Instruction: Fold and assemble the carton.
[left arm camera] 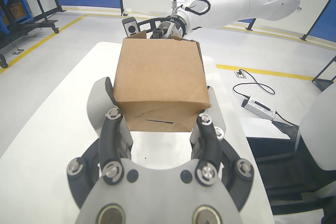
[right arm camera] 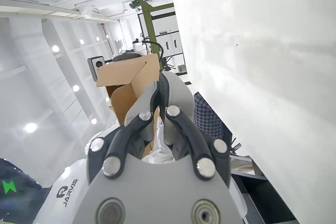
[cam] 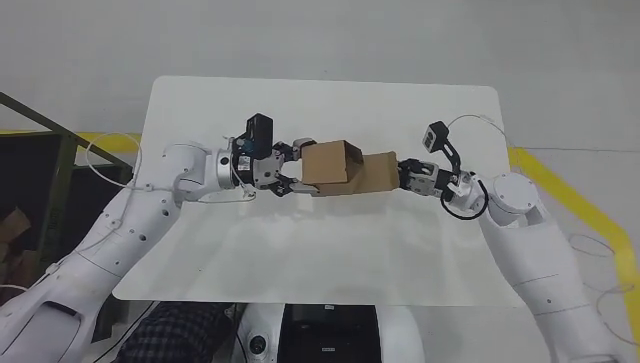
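First, on the left, the left hand (cam: 293,171) has its fingers (left arm camera: 109,93) spread wide across the closed end of the carton (cam: 345,168), one on each side wall, gripping it. That end panel faces the wrist and carries a thin slit (left arm camera: 157,120). The carton sits lengthwise between the two arms over the middle of the worktop (cam: 330,253) and, judging from the left wrist view, is lifted well clear of the surface. Its body looks squared up and its far end is open.

At that open end, on the right, the right hand (cam: 404,176) is pinched shut on a flap (right arm camera: 123,72), with the pads meeting on the cardboard edge.

The step in hand appears to be closing this open end, so the left grip is the anchor. It should be firm enough that the carton cannot twist, but not so tight that the side walls bow in — bowed walls would throw the flaps out of line. The right hand should swing the flap about its own crease rather than tug it outward, since any pull along the carton's length could drag it out of the left fingers. Moving slowly near the end should let the flap seat flat. If the cardboard buckles anywhere but the crease, it is better to ease off than to force it.
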You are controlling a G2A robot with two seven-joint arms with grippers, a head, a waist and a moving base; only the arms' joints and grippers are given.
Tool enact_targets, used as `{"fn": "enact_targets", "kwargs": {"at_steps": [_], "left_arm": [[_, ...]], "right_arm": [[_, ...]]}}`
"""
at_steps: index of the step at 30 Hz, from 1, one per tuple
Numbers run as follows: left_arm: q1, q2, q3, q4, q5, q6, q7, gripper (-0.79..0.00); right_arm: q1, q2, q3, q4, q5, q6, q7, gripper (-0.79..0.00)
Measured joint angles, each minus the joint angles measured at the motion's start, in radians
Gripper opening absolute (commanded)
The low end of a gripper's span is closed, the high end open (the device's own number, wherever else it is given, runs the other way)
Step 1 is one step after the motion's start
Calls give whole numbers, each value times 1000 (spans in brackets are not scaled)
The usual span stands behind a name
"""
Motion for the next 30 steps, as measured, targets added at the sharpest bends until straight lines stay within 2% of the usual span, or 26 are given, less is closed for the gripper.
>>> {"fn": "enact_targets", "kwargs": {"at_steps": [9,17,30], "left_arm": [[-16,-10,21,7,3,0,-32,-486],[-19,-17,23,4,6,0,-50,-493],[-19,-24,20,18,-6,0,-76,-517]], "right_arm": [[-2,-2,-6,-28,30,-13,27,-785],[15,-3,-23,-17,-12,7,0,-785],[-6,7,28,-14,13,19,-13,-785]]}}
